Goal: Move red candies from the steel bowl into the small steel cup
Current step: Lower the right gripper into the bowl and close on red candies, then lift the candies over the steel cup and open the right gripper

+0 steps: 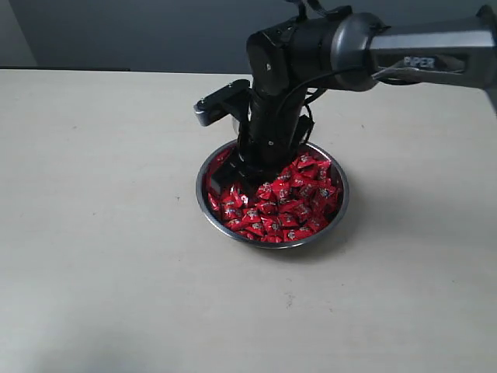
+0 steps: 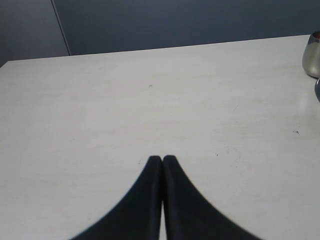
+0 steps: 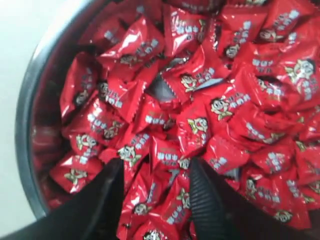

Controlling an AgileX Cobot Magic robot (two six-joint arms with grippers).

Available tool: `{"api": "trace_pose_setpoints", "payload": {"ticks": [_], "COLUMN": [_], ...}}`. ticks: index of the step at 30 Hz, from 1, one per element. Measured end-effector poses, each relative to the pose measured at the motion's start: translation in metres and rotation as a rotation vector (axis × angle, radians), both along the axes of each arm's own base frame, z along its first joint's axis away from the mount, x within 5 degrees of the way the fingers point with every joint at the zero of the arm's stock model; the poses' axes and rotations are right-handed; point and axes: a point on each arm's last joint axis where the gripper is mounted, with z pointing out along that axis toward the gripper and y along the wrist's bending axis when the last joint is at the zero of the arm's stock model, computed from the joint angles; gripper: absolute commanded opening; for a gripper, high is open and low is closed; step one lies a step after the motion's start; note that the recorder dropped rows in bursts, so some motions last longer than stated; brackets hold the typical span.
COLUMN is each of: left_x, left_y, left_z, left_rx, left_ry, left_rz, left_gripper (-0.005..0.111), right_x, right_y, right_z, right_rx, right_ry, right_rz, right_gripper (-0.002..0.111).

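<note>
Exterior view: the steel bowl stands on the pale table near the middle of the scene, and the red candies fill it in a loose heap that reaches almost to the rim. The right arm enters from the right edge and bends steeply downward, so that the right gripper points into the left part of the bowl, just above or on the candies. The arm hides whatever stands directly behind the bowl

Right wrist view: the right gripper has its two dark ribbed fingers spread apart, with several red candies lying in the gap between the tips. No candy is pinched. Whether the tips press into the heap or only touch its surface cannot be told. The curved wall of the steel bowl runs along one side of the heap, with bare table beyond it

Left wrist view: the left gripper hangs over bare table with its fingers pressed together and nothing between them. The small steel cup stands upright on the table, well apart from this gripper and partly cut off by the frame edge
</note>
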Motion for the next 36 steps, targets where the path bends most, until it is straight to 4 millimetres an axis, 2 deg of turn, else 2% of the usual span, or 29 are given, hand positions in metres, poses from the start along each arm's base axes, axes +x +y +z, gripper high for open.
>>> {"api": "trace_pose_setpoints", "payload": {"ticks": [4, 7, 15, 27, 29, 31, 32, 33, 36], "left_x": [0.000, 0.000, 0.000, 0.000, 0.000, 0.000, 0.000, 0.000, 0.000], "left_y": [0.000, 0.000, 0.000, 0.000, 0.000, 0.000, 0.000, 0.000, 0.000], "left_z": [0.000, 0.000, 0.000, 0.000, 0.000, 0.000, 0.000, 0.000, 0.000], "left_rx": [0.000, 0.000, 0.000, 0.000, 0.000, 0.000, 0.000, 0.000, 0.000], "left_ry": [0.000, 0.000, 0.000, 0.000, 0.000, 0.000, 0.000, 0.000, 0.000], "left_rz": [0.000, 0.000, 0.000, 0.000, 0.000, 0.000, 0.000, 0.000, 0.000], "left_gripper": [0.000, 0.000, 0.000, 0.000, 0.000, 0.000, 0.000, 0.000, 0.000], "right_x": [-0.012, -0.016, 0.005, 0.011, 0.011, 0.011, 0.011, 0.011, 0.011], "right_y": [-0.016, -0.024, -0.046, -0.042, -0.042, -0.042, -0.042, -0.042, -0.042], "right_z": [0.007, 0.002, -0.022, -0.056, -0.060, -0.062, -0.062, -0.062, -0.056], "right_rx": [0.007, 0.013, 0.068, 0.082, 0.077, 0.074, 0.073, 0.073, 0.081], "right_ry": [-0.037, -0.053, -0.080, -0.022, -0.017, -0.015, -0.014, -0.014, -0.021], "right_rz": [-0.013, -0.036, -0.169, -0.225, -0.225, -0.225, -0.225, -0.225, -0.225], "right_gripper": [0.041, 0.041, 0.041, 0.041, 0.030, 0.008, 0.003, -0.001, -0.001]}}
